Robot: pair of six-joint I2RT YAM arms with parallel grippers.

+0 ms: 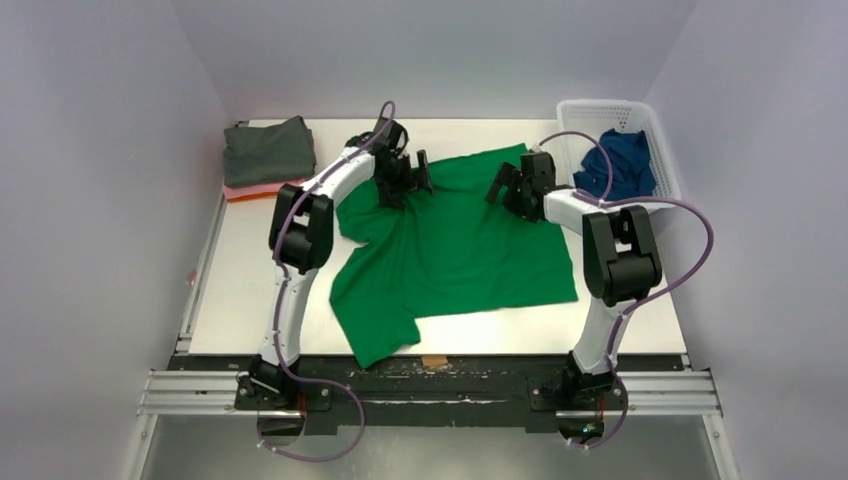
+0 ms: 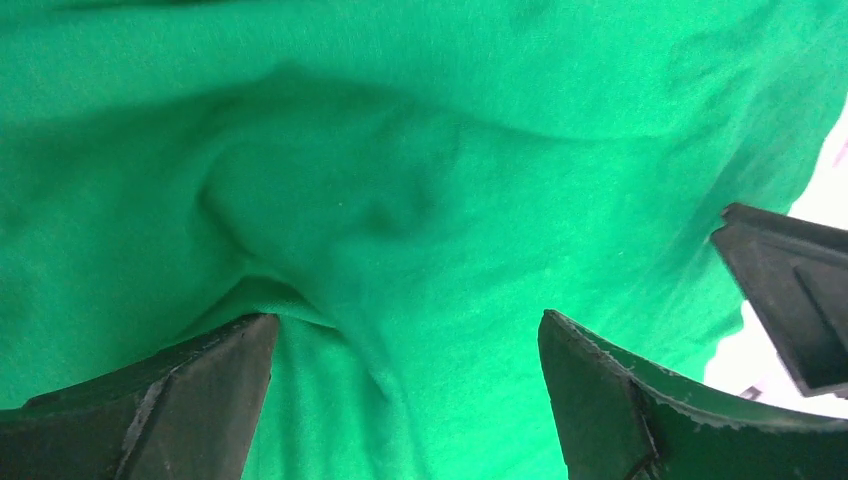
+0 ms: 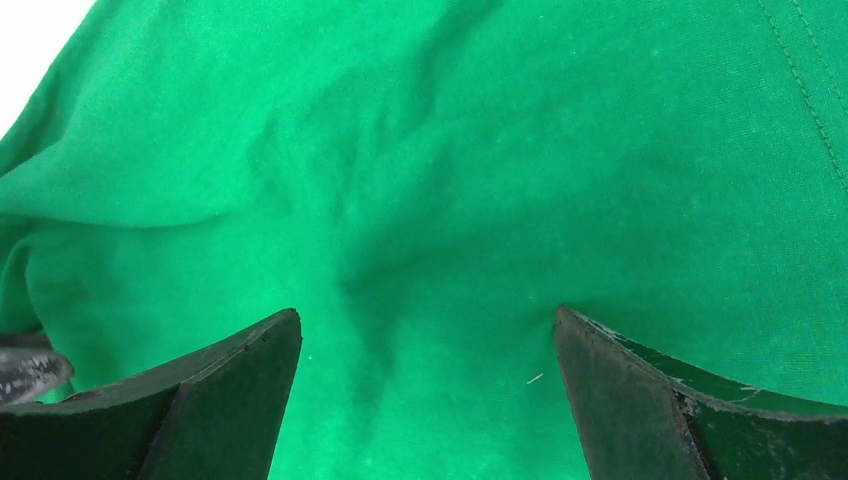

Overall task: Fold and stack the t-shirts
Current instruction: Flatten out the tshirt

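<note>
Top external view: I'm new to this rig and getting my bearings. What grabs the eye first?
A bright green cotton t-shirt lies rumpled across the middle of the white table, with the left gripper and right gripper open over its far edge. A folded dark grey t-shirt tops a pink layer at far left; a royal blue t-shirt sits in the white plastic lattice basket at far right.

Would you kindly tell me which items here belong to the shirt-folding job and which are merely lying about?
Job: green t-shirt; folded dark grey t-shirt; pink and orange folded cloth beneath it; blue t-shirt.
Lying about: white lattice basket holding the blue one; brown tape scrap.
</note>
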